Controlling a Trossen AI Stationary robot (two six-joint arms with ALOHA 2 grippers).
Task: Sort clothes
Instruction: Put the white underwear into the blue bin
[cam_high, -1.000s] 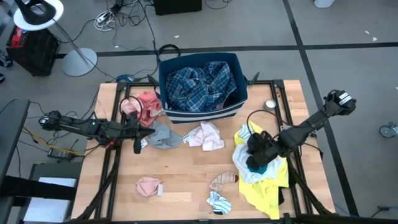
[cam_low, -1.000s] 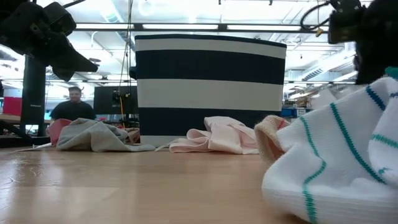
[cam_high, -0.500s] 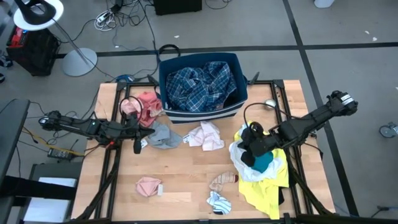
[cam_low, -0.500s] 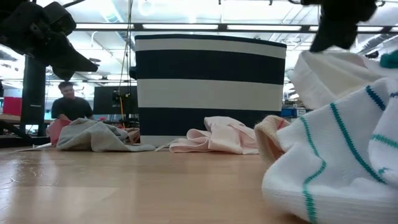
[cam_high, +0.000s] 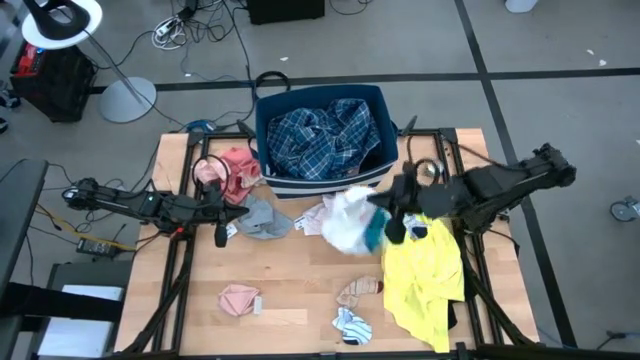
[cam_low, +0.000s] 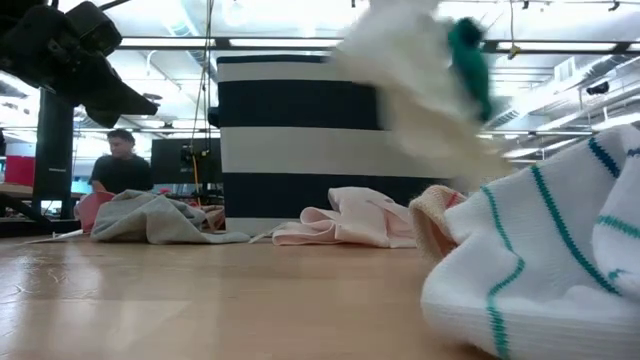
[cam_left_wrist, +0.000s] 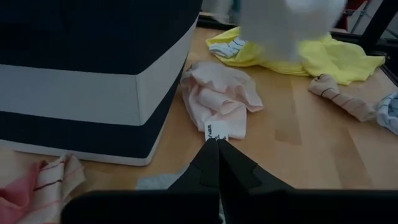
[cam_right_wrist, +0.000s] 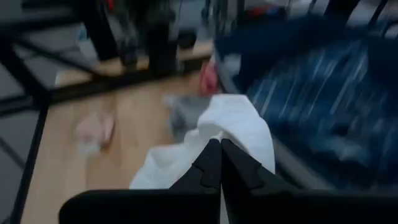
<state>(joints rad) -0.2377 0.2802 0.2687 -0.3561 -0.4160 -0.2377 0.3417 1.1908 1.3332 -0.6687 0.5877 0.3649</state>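
Right tool (cam_high: 392, 214) | clamped on white garment (cam_high: 347, 220), probably with teal piece | bin (cam_high: 325, 175) just beyond, nearer right arm | left tool (cam_high: 220, 238) closed, empty, idle.

The right gripper (cam_high: 392, 212) has swung away from the yellow shirt (cam_high: 425, 280), where it sat a second ago, and now hangs closer to the navy bin (cam_high: 325, 180), just off its front corner. Its fingers have pinched fully together on a white garment with a teal patch (cam_high: 350, 222), which has come up off the pile and now dangles over the pale pink piece (cam_high: 318, 216). With that garment gone, more of the yellow shirt lies bare. Seen from table height, the white garment (cam_low: 420, 85) has shifted across in front of the striped bin. Behind the table, a person (cam_low: 122, 168) has turned and leaned.
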